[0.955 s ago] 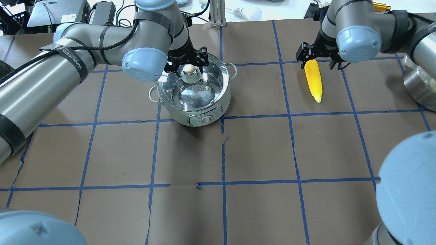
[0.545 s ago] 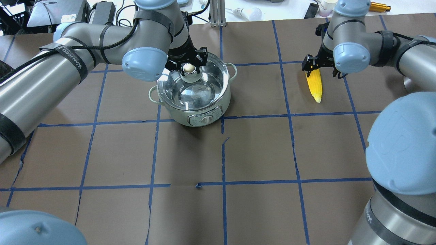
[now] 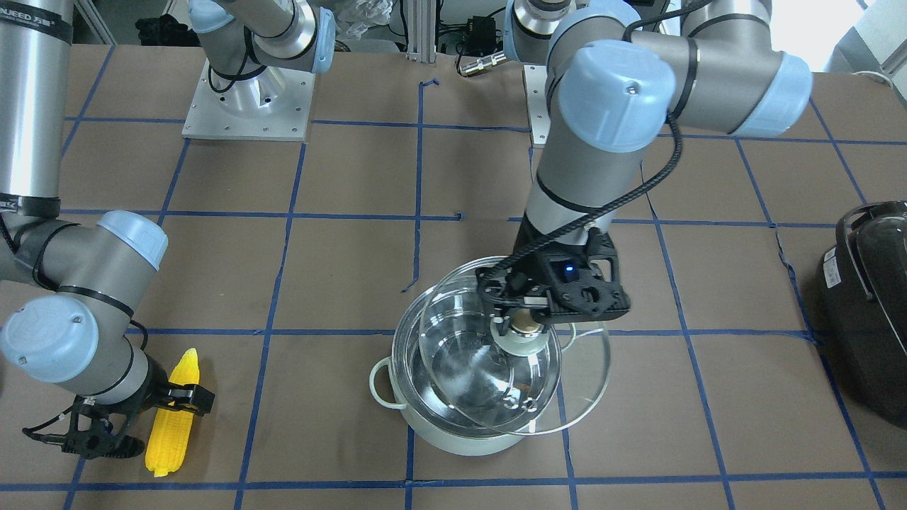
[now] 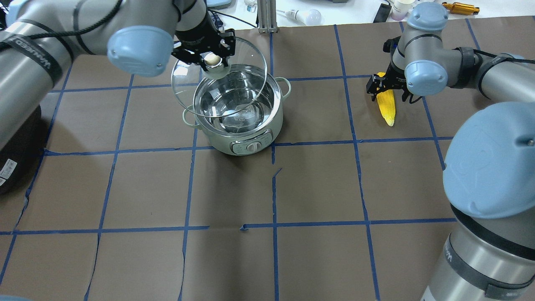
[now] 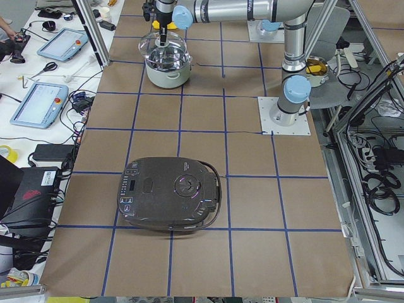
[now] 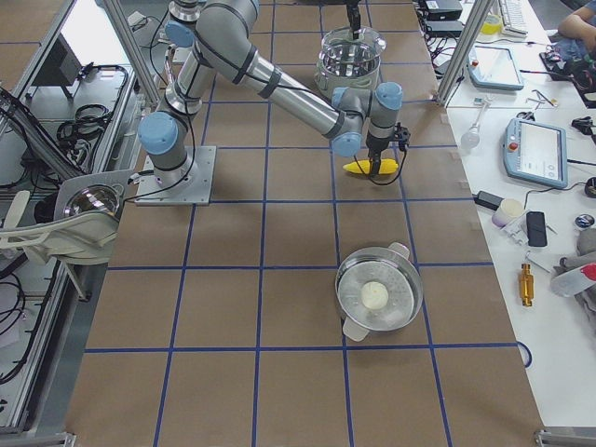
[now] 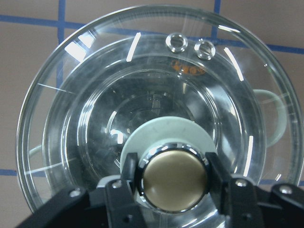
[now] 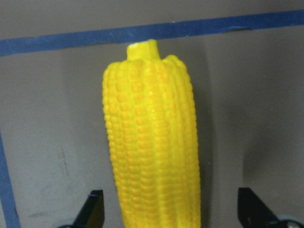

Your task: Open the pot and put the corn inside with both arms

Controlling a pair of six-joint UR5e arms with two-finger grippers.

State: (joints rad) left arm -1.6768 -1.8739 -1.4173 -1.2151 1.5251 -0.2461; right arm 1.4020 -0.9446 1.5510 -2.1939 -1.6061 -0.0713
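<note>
Blue-gridded brown table (image 4: pixel 317 188) — cluttered white bench (image 5: pixel 88 60) alongside

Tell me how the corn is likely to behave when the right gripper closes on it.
The corn lies on its rounded side, so it may roll if one finger of the open right gripper straddling it touches first. Its taper and glossy moulded kernels suggest a stiff, light toy that could slide lengthwise out of a squeeze.
</note>
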